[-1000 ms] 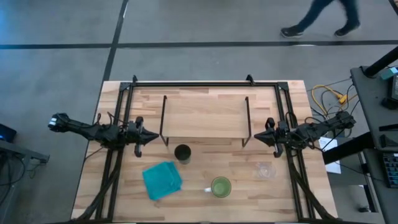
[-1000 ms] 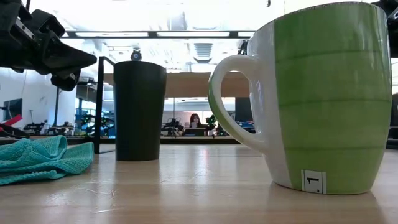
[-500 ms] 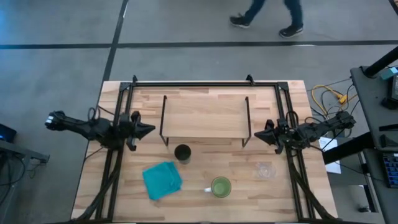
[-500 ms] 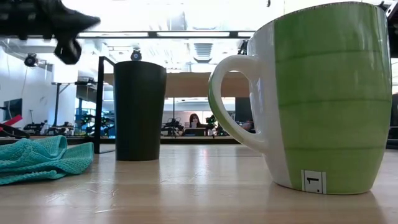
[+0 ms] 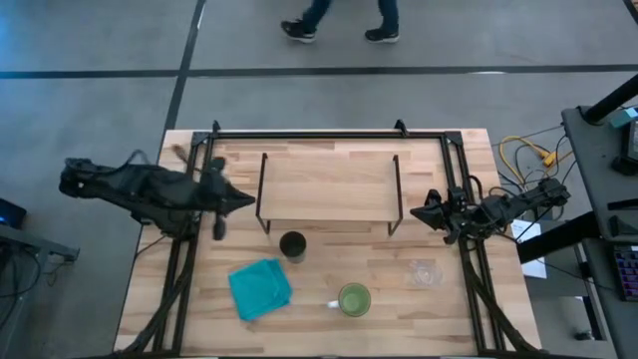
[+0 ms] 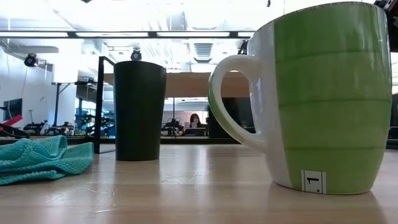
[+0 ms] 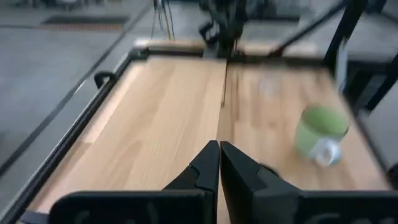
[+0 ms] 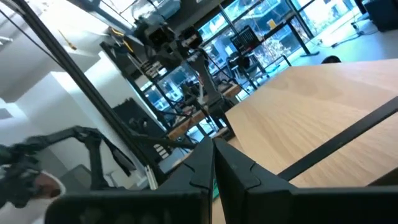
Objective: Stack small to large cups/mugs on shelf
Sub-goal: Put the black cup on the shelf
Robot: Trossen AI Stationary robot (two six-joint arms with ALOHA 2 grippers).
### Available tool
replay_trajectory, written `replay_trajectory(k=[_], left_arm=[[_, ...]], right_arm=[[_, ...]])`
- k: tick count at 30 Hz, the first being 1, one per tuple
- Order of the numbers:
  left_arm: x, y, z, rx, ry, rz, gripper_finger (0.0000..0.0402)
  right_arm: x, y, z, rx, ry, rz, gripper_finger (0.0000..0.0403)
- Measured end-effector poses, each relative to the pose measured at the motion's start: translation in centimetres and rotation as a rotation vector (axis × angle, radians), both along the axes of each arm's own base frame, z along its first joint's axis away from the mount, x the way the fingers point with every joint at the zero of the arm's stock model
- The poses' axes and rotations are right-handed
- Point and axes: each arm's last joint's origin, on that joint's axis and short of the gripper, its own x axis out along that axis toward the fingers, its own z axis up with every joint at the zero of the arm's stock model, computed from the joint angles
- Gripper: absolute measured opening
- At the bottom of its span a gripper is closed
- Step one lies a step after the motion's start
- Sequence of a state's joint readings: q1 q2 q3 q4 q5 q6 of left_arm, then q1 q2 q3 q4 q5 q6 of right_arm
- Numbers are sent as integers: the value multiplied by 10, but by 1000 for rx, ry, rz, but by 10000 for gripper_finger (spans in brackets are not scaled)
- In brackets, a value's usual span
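The black cylindrical cup (image 5: 292, 244) (image 6: 139, 111) stands upright on the table just in front of the shelf. Nearer the near edge stands the green mug (image 5: 353, 299) (image 6: 317, 99) (image 7: 320, 127), its white handle pointing left. The clear glass cup (image 5: 425, 271) is to its right. The shelf (image 5: 329, 187), a wood board on thin black legs, stands at the table's far middle. My left gripper (image 5: 244, 202) (image 7: 219, 155) hovers shut left of the shelf. My right gripper (image 5: 417, 212) (image 8: 213, 155) hovers shut at the shelf's right side.
A folded teal cloth (image 5: 260, 287) (image 6: 37, 158) lies left of the black cup. The black table frame (image 5: 329, 133) runs along the far edge and both sides. A person walks on the floor beyond the far edge (image 5: 339, 18). Cables hang off the table's right side (image 5: 528, 155).
My left gripper has risen out of the low view and shifted slightly toward the far edge and the shelf, its arm swinging up. It has stayed shut. The person beyond the table has walked toward the left. The cups and the cloth have not moved.
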State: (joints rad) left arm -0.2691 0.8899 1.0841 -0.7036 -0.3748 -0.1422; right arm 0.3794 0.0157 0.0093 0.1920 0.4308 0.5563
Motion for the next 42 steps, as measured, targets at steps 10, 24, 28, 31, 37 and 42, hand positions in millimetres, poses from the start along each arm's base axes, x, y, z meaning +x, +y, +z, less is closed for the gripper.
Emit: replay_trajectory(k=[10, 24, 28, 31, 37, 42], left_arm=[[72, -19, 7, 99, 86, -7, 0], [107, -37, -14, 3, 337, -222, 0], [120, -39, -33, -86, 433, -151, 0], [128, -41, -43, -117, 475, -163, 0], [136, -45, -53, -133, 516, -187, 0], [141, -47, -58, -220, 542, -186, 24]], right_arm=[[0, 0, 0, -139, 8, -24, 9], [0, 0, 0, -225, 17, -38, 9], [0, 0, 0, -222, 17, -37, 9], [0, 0, 0, -222, 17, -37, 9], [0, 0, 0, -222, 17, -37, 9], [0, 0, 0, -191, 15, -32, 9]])
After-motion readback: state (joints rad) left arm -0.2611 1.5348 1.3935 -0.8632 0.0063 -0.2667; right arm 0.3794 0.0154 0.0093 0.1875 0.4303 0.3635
